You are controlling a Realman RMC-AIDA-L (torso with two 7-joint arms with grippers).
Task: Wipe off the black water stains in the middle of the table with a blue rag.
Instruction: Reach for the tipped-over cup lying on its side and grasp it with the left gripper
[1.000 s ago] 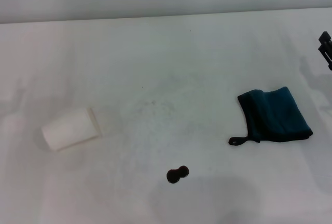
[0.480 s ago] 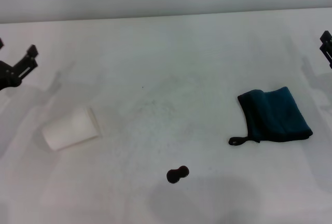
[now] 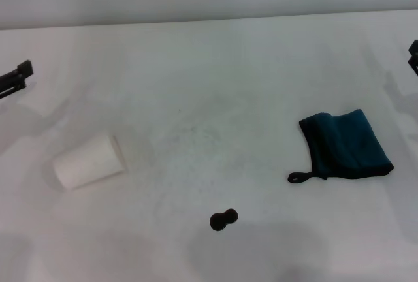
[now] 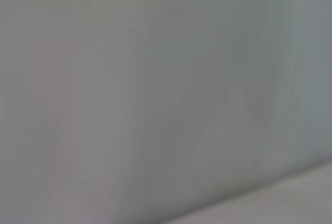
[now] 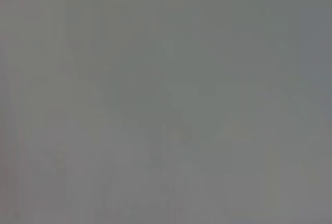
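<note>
The blue rag (image 3: 345,145) lies folded on the table's (image 3: 215,73) right side, its black loop toward the black water stains (image 3: 223,219), which sit apart near the front middle. A white paper cup (image 3: 89,160) lies tipped at left. Both wrist views show only blank grey; left gripper (image 3: 14,78) and right gripper (image 3: 413,57) barely show at the edges, state unclear.

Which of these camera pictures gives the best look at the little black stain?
The head view. There the black water stains show whole, as one small two-lobed blot on the table, nearer the camera than the blue rag and apart from it. The left wrist and right wrist views show only blank grey, with no stain at all.
</note>
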